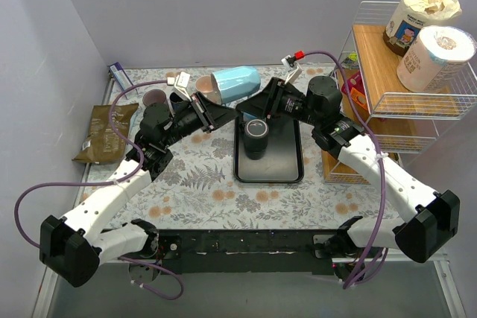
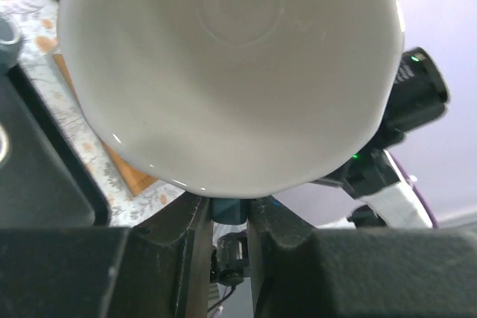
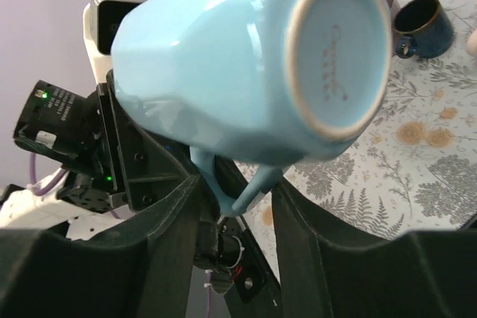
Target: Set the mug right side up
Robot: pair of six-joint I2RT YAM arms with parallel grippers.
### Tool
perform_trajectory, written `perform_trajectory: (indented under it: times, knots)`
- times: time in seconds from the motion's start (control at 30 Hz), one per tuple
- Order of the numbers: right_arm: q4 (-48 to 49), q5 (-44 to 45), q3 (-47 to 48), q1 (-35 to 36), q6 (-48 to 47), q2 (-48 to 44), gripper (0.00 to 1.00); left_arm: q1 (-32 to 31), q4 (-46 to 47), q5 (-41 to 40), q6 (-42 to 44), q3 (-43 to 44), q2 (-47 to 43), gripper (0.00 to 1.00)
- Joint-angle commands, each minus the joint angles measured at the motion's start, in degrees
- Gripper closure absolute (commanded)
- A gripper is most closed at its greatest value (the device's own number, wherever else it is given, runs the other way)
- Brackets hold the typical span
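Note:
A light blue mug (image 1: 237, 83) with a white inside hangs on its side above the back of the table, mouth to the left, base to the right. My left gripper (image 1: 220, 108) is shut on it at the handle side of the rim; in the left wrist view the white inside (image 2: 231, 72) fills the frame and a blue piece sits pinched between the fingers (image 2: 227, 210). My right gripper (image 1: 252, 103) comes from the base side. In the right wrist view the mug (image 3: 246, 72) shows its base, and its handle (image 3: 235, 188) sits between both open fingers.
A black tray (image 1: 287, 173) under the grippers holds a dark cylindrical cup (image 1: 256, 136). A brown cup (image 1: 155, 97) and a brown packet (image 1: 100, 133) are at the left. A wire shelf rack (image 1: 406, 80) stands at the right. A dark blue cup (image 3: 422, 24) sits on the floral mat.

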Motion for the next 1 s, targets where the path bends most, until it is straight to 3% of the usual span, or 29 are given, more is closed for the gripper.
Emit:
perform_trajectory:
  times: [0.0, 0.17, 0.43, 0.57, 0.73, 0.97]
  knots:
    - [1.51, 0.71, 1.70, 0.51, -2.17, -1.19, 0.48, 1.08, -11.35, -12.71, 4.15, 4.22, -1.11, 1.00]
    - [-4.28, 3.17, 1.79, -0.19, -2.70, -1.19, 0.43, 1.08, -25.64, -21.23, 10.21, 8.61, -0.15, 1.00]
    - [-8.08, 4.67, -0.67, -1.95, -1.91, -2.68, 0.42, 2.22, -47.29, -43.80, 21.19, 15.30, 4.69, 1.00]
    - [-10.10, 4.32, -2.16, -2.82, -1.12, -3.30, 0.42, 7.13, -53.10, -45.25, 24.19, 15.66, 7.15, 1.00]
    - [-10.80, 3.09, -3.57, -3.62, -0.33, -3.65, 0.43, 19.34, -53.20, -39.62, 26.65, 10.65, 7.41, 1.00]
    - [-12.73, 2.03, -3.66, -5.20, -0.24, -3.83, 0.43, 25.69, -53.20, -41.81, 30.43, 7.40, 9.52, 1.00]
